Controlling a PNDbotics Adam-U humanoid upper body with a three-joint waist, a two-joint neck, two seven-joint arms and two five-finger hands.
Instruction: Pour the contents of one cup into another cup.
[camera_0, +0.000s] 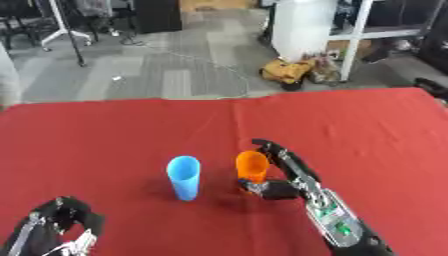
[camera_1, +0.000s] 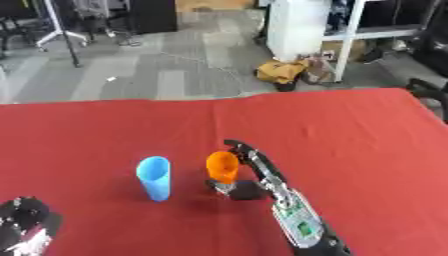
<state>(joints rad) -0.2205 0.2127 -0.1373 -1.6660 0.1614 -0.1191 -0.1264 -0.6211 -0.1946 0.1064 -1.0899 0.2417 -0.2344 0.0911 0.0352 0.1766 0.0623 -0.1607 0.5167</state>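
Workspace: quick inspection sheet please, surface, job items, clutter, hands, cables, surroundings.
Surface: red tablecloth covers the table.
Job's things: blue cup upright, standing free; orange cup to its right, apart from it. Contents of either not visible.
Clutter: nothing seen on the cloth.
Hands: right hand curled round the orange cup; left hand idle at the lower left corner, fingers not clear.
Cables: thin cable on the floor beyond.
Surroundings: grey floor, yellow bag, white cabinet.

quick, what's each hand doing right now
Left hand: resting at the lower left corner, holding nothing; fingers cannot be told.
Right hand: open around the orange cup.
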